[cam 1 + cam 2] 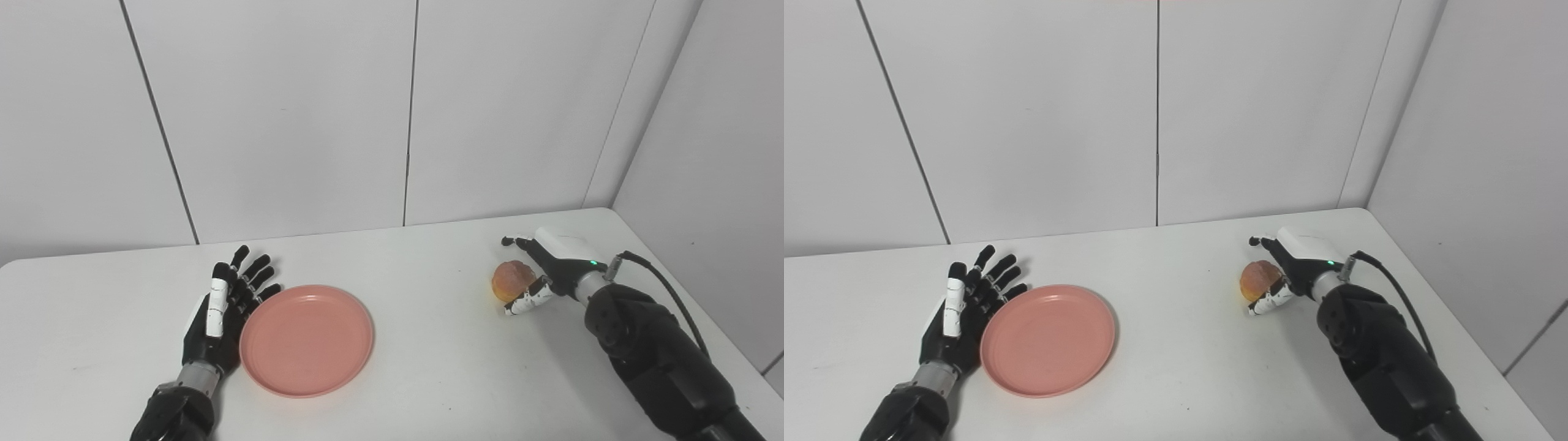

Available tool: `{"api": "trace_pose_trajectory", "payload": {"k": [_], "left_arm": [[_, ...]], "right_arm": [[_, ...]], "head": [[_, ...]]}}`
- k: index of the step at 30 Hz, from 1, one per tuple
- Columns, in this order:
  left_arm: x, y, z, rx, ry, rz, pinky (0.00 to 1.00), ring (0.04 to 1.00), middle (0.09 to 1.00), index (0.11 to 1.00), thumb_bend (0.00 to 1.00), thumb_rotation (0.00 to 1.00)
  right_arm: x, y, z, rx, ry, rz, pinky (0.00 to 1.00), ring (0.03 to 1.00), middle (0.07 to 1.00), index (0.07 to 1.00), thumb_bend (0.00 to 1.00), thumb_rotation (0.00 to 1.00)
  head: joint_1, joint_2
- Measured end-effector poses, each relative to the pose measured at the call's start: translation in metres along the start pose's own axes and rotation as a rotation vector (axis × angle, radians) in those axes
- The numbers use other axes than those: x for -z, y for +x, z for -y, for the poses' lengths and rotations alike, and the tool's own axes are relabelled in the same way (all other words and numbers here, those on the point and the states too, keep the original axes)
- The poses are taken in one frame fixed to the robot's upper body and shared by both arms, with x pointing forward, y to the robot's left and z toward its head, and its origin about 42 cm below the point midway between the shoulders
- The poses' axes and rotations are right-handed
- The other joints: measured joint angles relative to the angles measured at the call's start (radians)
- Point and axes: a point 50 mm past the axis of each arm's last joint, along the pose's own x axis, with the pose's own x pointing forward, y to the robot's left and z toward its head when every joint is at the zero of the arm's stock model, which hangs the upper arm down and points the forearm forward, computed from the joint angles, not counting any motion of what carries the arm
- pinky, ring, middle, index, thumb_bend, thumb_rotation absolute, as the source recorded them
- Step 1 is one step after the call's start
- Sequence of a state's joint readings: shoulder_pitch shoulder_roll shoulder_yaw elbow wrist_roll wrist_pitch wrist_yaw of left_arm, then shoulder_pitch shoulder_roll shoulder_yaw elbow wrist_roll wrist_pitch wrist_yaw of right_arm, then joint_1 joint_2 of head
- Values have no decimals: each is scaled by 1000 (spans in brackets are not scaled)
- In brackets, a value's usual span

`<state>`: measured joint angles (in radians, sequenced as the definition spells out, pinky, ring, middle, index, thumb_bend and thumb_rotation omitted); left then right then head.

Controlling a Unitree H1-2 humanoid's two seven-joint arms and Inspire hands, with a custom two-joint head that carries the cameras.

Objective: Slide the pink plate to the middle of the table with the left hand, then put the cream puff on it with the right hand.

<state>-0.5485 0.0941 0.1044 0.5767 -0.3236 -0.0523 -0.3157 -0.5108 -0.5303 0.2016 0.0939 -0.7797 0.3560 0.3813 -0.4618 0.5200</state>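
The pink plate [306, 340] lies flat on the white table [441, 380], left of the middle. My left hand [223, 309] stands open and edge-on against the plate's left rim, fingers straight and pointing away from me. The cream puff [512, 280], a golden-brown ball, sits on the table at the right. My right hand [542, 272] is cupped beside it. Its fingers [517, 242] reach past the puff's far side and its thumb [525, 302] lies along the near side. The hand is spread, not closed on the puff.
White wall panels [404, 122] rise right behind the table's far edge and along its right side. A black cable [667, 288] loops off my right wrist. Bare tabletop lies between the plate and the puff.
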Motion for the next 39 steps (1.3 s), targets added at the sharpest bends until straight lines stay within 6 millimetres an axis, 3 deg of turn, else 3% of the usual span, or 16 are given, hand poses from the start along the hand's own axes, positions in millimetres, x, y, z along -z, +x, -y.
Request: {"api": "trace_pose_trajectory", "payload": {"k": [8,18,23,26,32,33,34,35,37,39], "left_arm": [[0,-1,0,2,2,1,802,917,906,984,952,884],[1,-3,3,14,8,-1,853,925,908,992,981,888],[2,-5,4,18,11,-2,842,927,909,987,973,885],[2,-6,4,20,10,-1,855,931,906,989,965,877],[2,-6,4,19,9,0,869,932,908,993,966,873],[2,-6,4,19,9,-1,878,936,909,996,966,872],[2,-7,4,19,8,-1,880,937,910,996,966,871],[2,-7,4,20,8,-1,879,935,909,992,965,868],[2,-7,4,21,8,-1,877,930,905,987,963,862],[2,-7,4,21,8,-1,874,927,902,986,960,862]], "right_arm": [[5,5,-9,0,-7,1,659,864,893,836,1000,225],[11,18,-13,-18,-12,-20,653,839,881,827,1000,215],[8,25,-9,-17,-19,-21,605,813,874,816,1000,187],[7,28,-7,-17,-17,-23,572,755,822,797,996,158],[7,30,-8,-19,-3,-9,542,638,708,730,840,98],[7,30,-8,-17,-2,-5,462,547,625,686,795,79],[8,31,-8,-13,-3,1,442,524,604,675,784,74],[8,31,-8,-7,-2,3,360,435,515,606,656,38],[8,31,-8,1,-1,7,260,330,426,536,544,6],[7,32,-9,2,-6,10,261,338,422,516,529,1]], "head": [[3,0],[14,9],[17,12],[18,12],[20,15],[20,15],[20,15],[20,17],[20,17],[20,17]]}}
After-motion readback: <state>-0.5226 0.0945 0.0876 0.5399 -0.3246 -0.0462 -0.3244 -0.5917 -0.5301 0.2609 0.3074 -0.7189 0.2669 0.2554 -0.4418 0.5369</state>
